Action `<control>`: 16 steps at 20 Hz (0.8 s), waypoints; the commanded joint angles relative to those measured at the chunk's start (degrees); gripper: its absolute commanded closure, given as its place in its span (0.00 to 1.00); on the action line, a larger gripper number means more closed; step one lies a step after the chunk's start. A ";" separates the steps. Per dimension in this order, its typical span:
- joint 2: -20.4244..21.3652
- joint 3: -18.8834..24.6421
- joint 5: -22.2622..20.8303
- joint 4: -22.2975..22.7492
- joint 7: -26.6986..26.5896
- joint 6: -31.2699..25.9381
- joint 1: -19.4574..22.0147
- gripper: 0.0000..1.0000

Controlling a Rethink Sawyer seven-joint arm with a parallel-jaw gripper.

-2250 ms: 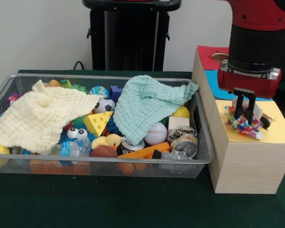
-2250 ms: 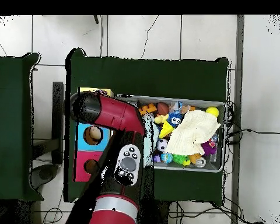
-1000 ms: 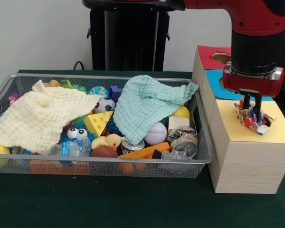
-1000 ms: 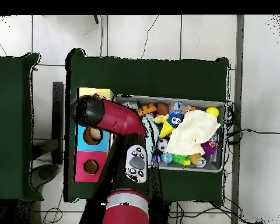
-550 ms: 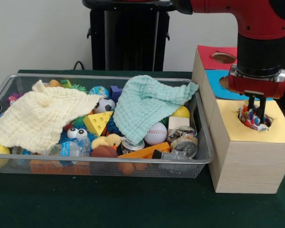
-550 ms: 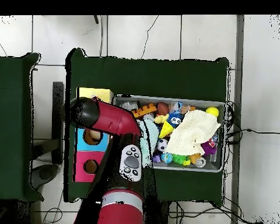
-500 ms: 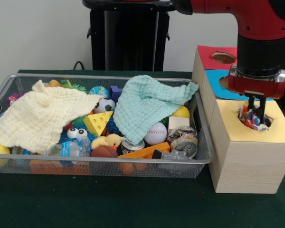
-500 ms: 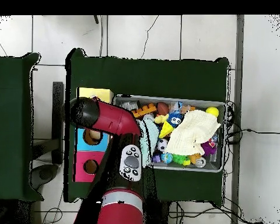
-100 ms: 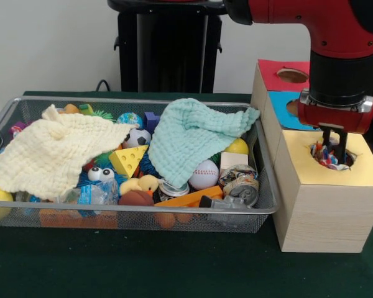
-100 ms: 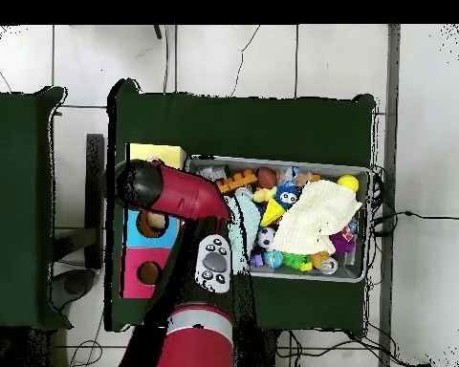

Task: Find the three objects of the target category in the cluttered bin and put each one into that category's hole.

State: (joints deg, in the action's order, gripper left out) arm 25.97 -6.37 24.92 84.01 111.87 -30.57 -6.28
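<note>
A crumpled wrapper (image 9: 328, 156) is seen in the yellow hole (image 9: 347, 158), the gripper (image 9: 333, 149) nearly shut at it.

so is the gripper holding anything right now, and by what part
Cannot be told. The gripper stands at the hole in the yellow box top, its jaws either side of the top of a colourful crumpled wad; whether they clamp it does not show.

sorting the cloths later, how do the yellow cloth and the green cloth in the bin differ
The yellow cloth is pale cream and lies at the bin's left end in the front view; the green cloth is mint and sits toward the right, one corner draped over the bin's rim. Both are crumpled, waffle-textured and cover toys.
</note>
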 commanded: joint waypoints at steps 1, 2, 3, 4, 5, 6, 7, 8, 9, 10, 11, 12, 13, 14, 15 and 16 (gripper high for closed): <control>-4.22 0.78 -5.30 3.40 5.40 1.00 -0.76 0.00; -3.67 1.25 -5.40 3.86 5.10 2.24 -0.55 0.00; -3.22 0.97 -5.05 4.16 6.11 2.09 -0.86 0.00; -2.69 0.80 -4.95 4.30 6.53 1.13 -1.02 0.00; -2.27 0.86 -4.93 4.57 6.72 0.87 -1.00 0.00; -1.85 0.92 -4.91 4.85 6.90 0.61 -0.98 0.00; -1.66 0.98 -4.84 4.95 7.10 0.15 -0.91 0.00; -1.71 0.95 -4.93 4.81 7.17 0.02 -0.87 0.00; -1.65 1.04 -4.83 4.80 7.27 -0.42 -0.77 0.00; -1.77 0.95 -4.77 4.48 7.43 -0.85 -0.69 0.00; -1.73 0.89 -4.70 4.40 7.56 -1.17 -0.72 0.00; -1.60 0.82 -4.66 4.32 7.65 -1.50 -0.77 0.00; -1.29 0.80 -4.55 4.44 7.75 -1.84 -0.76 0.00; -0.80 0.73 -4.47 4.57 7.82 -2.38 -0.77 0.00; -0.14 0.57 -4.41 4.75 7.95 -3.20 -0.82 0.00; 0.80 0.41 -4.37 5.21 8.10 -3.91 -1.00 0.00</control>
State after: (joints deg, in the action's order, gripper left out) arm 26.31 -6.77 23.05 83.84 111.87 -29.28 -6.84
